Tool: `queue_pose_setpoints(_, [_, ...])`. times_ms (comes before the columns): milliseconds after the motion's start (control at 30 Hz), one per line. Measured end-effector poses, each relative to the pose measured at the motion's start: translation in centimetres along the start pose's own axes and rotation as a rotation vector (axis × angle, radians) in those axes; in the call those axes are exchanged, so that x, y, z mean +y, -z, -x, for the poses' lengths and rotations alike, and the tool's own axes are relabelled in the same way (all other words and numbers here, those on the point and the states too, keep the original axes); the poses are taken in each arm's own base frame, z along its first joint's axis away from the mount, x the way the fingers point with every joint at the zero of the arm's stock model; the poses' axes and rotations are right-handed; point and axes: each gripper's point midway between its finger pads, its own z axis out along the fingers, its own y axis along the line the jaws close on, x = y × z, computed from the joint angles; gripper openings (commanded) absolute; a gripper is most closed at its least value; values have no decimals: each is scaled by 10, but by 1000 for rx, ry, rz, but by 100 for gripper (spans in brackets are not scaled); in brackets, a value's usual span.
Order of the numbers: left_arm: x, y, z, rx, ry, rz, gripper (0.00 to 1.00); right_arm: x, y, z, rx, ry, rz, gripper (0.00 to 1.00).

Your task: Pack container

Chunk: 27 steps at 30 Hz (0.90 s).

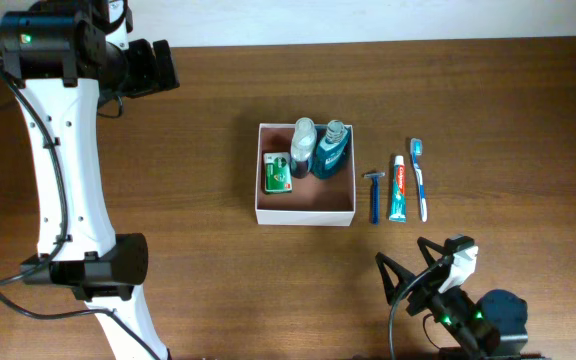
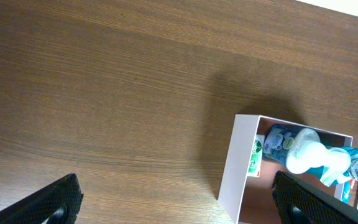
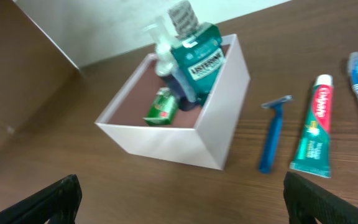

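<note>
Three toiletries (image 1: 330, 152) are being carried in the container (image 1: 305, 218), razor (image 1: 374, 195), toothpaste (image 1: 399, 190) and toothbrush (image 1: 420, 180) are being left outside, left gripper (image 2: 179, 198) and right gripper (image 3: 179, 199) being held spread apart, empty.

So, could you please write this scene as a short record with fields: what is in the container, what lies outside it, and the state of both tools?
container: white square box, open top
inside: green packet, pump bottle, teal mouthwash bottle
outside, to its right: blue razor, toothpaste tube, toothbrush, side by side
left tool: open, empty
right tool: open, empty
</note>
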Motion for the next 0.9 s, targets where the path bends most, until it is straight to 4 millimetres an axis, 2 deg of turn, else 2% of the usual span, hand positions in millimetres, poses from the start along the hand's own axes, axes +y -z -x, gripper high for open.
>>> queue_pose_setpoints(100, [0,0,0,0,0,0,99,6,5,9,17,-48,-9,99])
queue_pose_setpoints(300, [0,0,0,0,0,0,99,4,10,32,145,-129,-133,99])
queue_pose_setpoints(533, [0,0,0,1,0,-3,99,13,-5,105,330,-74,-214,99])
queue_pose_setpoints(700, [0,0,0,1,0,-3,99,5,-31,136,460,-65,-251,99])
queue_pose_setpoints(800, [0,0,0,1,0,-3,99,-9,-54,138,520,-80,-263,99])
queue_pose_setpoints(900, [0,0,0,1,0,-3,99,-33,-76,119,611,-109,-298,99])
